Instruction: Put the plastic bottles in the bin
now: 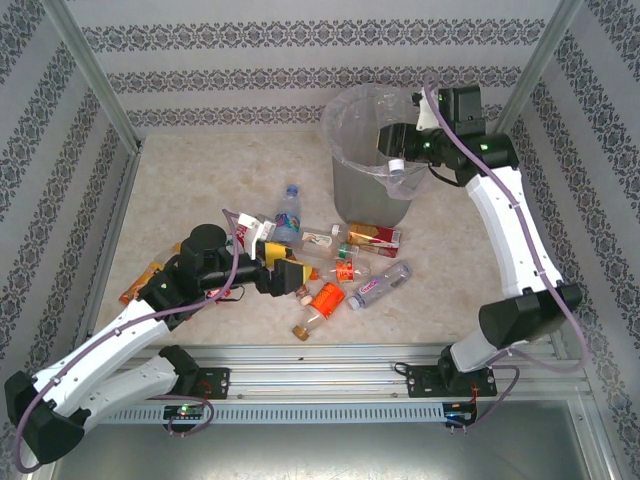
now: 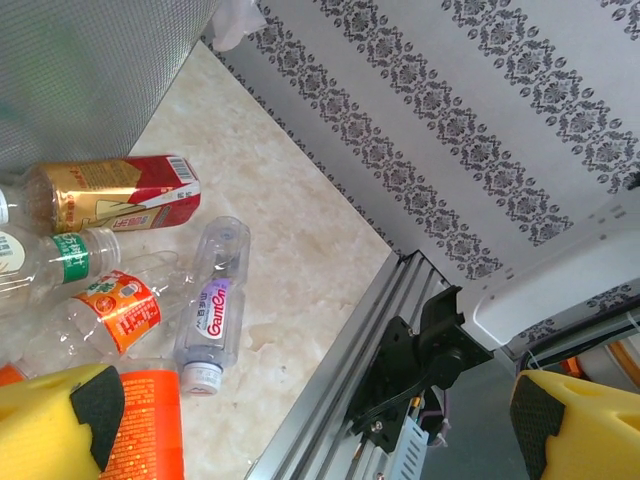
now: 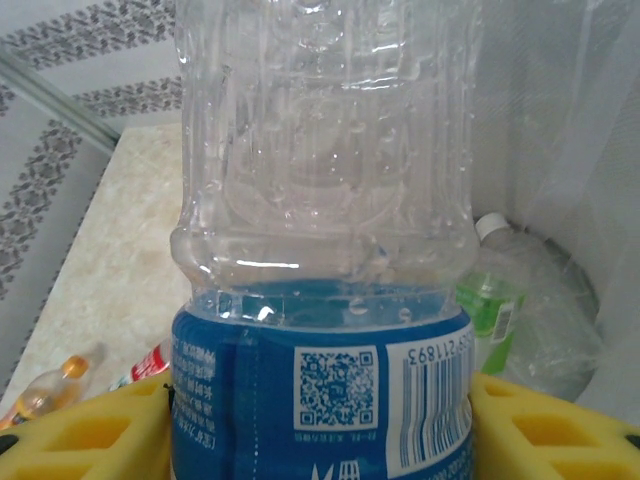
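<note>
One blue-label bottle (image 3: 320,250) in right pincer (image 1: 395,152) above bin rim (image 1: 331,135)

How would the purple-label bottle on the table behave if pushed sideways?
The purple-label bottle lies on its side and looks round, so it would probably roll. It appears empty, so likely light. Its thin clear wall may dent when squeezed.
</note>
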`<state>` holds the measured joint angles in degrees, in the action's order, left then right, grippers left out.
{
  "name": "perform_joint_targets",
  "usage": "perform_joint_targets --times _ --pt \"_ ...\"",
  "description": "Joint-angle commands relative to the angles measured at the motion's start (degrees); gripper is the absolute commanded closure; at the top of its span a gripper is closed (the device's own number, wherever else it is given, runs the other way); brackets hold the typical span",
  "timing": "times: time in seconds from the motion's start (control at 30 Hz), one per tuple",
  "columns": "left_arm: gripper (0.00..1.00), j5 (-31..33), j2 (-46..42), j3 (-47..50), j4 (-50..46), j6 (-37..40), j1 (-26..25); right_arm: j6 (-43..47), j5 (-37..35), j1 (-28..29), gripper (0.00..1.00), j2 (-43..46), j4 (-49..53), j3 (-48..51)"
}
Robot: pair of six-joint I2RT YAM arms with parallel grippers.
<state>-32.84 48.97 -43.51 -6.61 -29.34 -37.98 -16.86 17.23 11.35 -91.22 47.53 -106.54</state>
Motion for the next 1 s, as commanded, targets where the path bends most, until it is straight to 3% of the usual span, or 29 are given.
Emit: perform_joint_targets --times 0.0,0.13,0.33,0.77,0.97 --pt "0.0 -0.98 -1.07 0.73 5.1 -1.0 -1.39 2.0 -4.06 -0.28 0.47 -3.62 2.33 -4.56" --pt "0.0 -0.75 -1.03 0.87 8.98 -4.78 -2.5 3.05 -5.71 -0.4 0.47 -8.95 4.71 -10.15" --pt "0.0 2.36 -1.52 0.65 7.18 -3.56 -4.21 3.14 -7.3 -0.35 0.47 -17.59 10.05 -18.87" --pt "0.0 4.45 -1.82 -1.2 2.91 -3.13 -4.69 1.78 -10.97 0.24 0.46 -25.98 14.94 -20.86" --pt "0.0 6.02 -1.47 -1.99 2.67 -2.98 -6.01 1.74 -11.91 0.24 0.37 -27.36 16.76 -21.97"
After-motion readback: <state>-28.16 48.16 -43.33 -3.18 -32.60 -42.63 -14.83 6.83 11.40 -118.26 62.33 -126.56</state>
